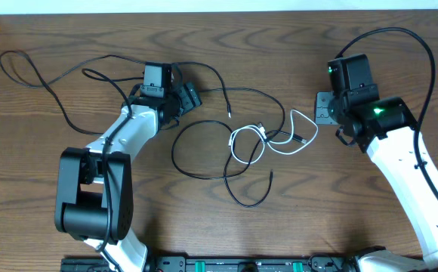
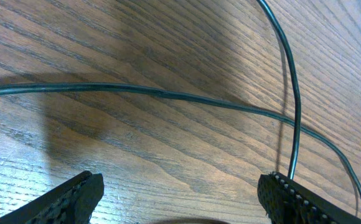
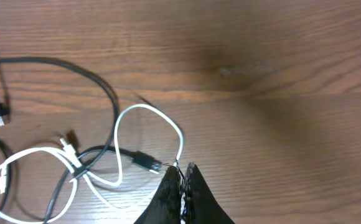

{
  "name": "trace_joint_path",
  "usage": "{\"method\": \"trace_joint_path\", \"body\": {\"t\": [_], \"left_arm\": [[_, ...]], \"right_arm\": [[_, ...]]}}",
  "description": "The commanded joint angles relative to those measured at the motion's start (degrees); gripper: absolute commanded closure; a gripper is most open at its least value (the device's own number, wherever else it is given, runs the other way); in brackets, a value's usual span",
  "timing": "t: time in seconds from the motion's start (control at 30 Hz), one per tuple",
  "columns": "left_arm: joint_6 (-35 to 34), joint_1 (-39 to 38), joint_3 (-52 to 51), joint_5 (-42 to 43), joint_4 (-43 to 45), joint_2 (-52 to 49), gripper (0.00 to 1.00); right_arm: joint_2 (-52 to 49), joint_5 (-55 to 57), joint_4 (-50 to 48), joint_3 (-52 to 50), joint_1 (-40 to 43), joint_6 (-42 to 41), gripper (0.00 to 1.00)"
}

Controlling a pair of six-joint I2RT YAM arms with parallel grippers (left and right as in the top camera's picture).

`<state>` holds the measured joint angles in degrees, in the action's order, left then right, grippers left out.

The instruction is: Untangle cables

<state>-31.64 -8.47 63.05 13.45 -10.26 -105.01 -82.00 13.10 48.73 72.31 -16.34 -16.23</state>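
Note:
The cables lie tangled mid-table. The white cable [image 1: 248, 145] coils around a black cable [image 1: 196, 155], and a second black cable [image 1: 49, 91] trails off to the far left. My right gripper [image 1: 321, 115] is shut on nothing; the end loop of the white cable [image 3: 148, 112] lies on the table, below its closed fingertips [image 3: 182, 169]. A black plug [image 3: 144, 162] lies just left of them. My left gripper [image 1: 183, 98] hangs open low over the wood, at the tangle's upper left. A black cable [image 2: 168, 94] crosses ahead of its gripper [image 2: 180, 193], and another strand [image 2: 292, 118] runs by the right finger [image 2: 292, 199].
Thick black robot cabling [image 1: 423, 45] arcs above the right arm. The left arm's base [image 1: 90, 196] stands at the front left. A black rail [image 1: 242, 264] runs along the table's front edge. Bare wood [image 1: 340, 204] shows right of the tangle.

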Motion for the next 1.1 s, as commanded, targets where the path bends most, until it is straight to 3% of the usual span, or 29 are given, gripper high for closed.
{"method": "trace_joint_path", "body": {"t": [0.0,0.03,0.1,0.23,0.33,0.37,0.47,0.57,0.9,1.07], "left_arm": [[0.55,-0.13,0.87,0.52,-0.2,1.09,0.15],[0.55,-0.13,0.87,0.52,-0.17,1.09,0.15],[0.55,-0.13,0.87,0.52,-0.17,1.09,0.15],[0.55,-0.13,0.87,0.5,-0.2,1.09,0.15],[0.52,-0.13,0.87,0.52,-0.2,1.09,0.15],[0.52,-0.13,0.87,0.5,-0.2,1.09,0.15],[0.55,-0.13,0.87,0.52,-0.22,1.09,0.15],[0.55,-0.13,0.87,0.5,-0.2,1.07,0.15],[0.55,-0.13,0.87,0.5,-0.2,1.07,0.15],[0.52,-0.11,0.87,0.5,-0.24,1.07,0.15]], "right_arm": [[0.09,3.89,-0.63,0.0,0.57,-4.52,0.99],[-0.09,2.16,-1.38,0.0,0.55,-5.42,0.98],[-0.83,-3.69,-3.58,0.0,0.52,-4.94,0.82],[-3.89,-18.27,-8.9,0.0,0.26,-2.12,0.63],[-7.48,-23.32,-12.11,0.0,-0.46,-2.14,0.37],[-9.14,-24.24,-13.49,0.0,-0.72,-2.14,0.35],[-14.45,-27.28,-18.82,0.0,-1.55,-2.12,0.43],[-18.25,-27.74,-22.03,0.0,-1.84,-2.14,0.46],[-27.02,-27.58,-21.79,0.0,-1.81,-2.4,0.42],[-29.03,-18.88,-19.21,0.0,-1.88,-5.9,0.42]]}}
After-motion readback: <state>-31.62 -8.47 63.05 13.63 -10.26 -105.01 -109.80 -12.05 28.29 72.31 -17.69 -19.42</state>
